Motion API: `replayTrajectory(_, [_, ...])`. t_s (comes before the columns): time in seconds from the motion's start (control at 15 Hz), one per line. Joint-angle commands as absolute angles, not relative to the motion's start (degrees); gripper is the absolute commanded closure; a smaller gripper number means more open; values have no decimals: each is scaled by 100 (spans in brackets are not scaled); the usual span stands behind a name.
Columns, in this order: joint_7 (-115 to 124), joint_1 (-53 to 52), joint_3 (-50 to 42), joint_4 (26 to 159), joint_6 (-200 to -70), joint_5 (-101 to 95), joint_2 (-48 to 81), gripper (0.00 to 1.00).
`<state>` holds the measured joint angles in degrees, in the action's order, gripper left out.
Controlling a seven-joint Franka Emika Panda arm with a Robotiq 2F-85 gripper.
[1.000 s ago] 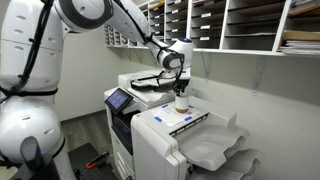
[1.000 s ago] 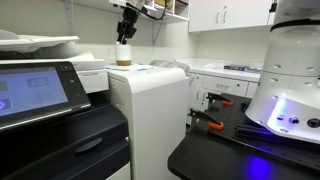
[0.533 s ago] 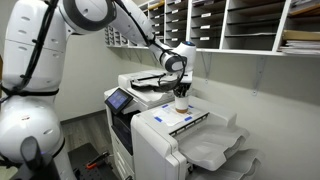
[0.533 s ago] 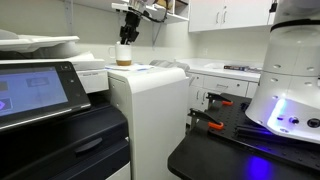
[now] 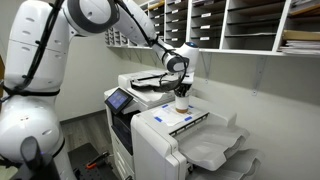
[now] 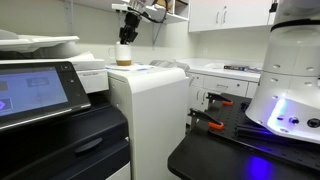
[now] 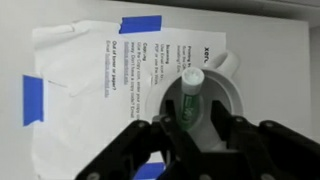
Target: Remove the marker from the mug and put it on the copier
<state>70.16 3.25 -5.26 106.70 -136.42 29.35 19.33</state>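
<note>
The small cream mug (image 5: 181,102) stands on top of the white copier (image 5: 160,135), on a sheet of paper; it also shows in the exterior view from the side (image 6: 123,54). In the wrist view the mug (image 7: 229,93) holds a green marker (image 7: 190,95) with a white cap, standing upright. My gripper (image 7: 190,124) reaches down into the mug, with one black finger on each side of the marker. It is open, with a gap visible at one finger. It shows just above the mug in both exterior views (image 5: 180,87) (image 6: 126,36).
A printed sheet (image 7: 90,85) is taped with blue tape under the mug. The copier's dark touchscreen (image 6: 30,95) and output trays (image 5: 220,150) lie lower down. Mail-slot shelves (image 5: 240,22) hang on the wall behind. A robot base (image 6: 290,90) stands on a black table.
The gripper has shifted only slightly over the mug. The mug and marker have not moved.
</note>
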Motion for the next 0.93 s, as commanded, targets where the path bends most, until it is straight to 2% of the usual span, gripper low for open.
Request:
replayTrajectory(0.0, [6607,523,-396,10474,-13430,3428,2038,55])
replayTrajectory(0.33, [6403,637,-419,10290,-12995,3715,2122,63])
replayTrajectory(0.73, [6430,747,-464,10068,-12397,3876,2277,60])
replayTrajectory(0.8, [6430,753,-471,10053,-12424,3877,2297,66])
replayTrajectory(0.87, [6407,771,-469,10041,-12433,3892,2325,81])
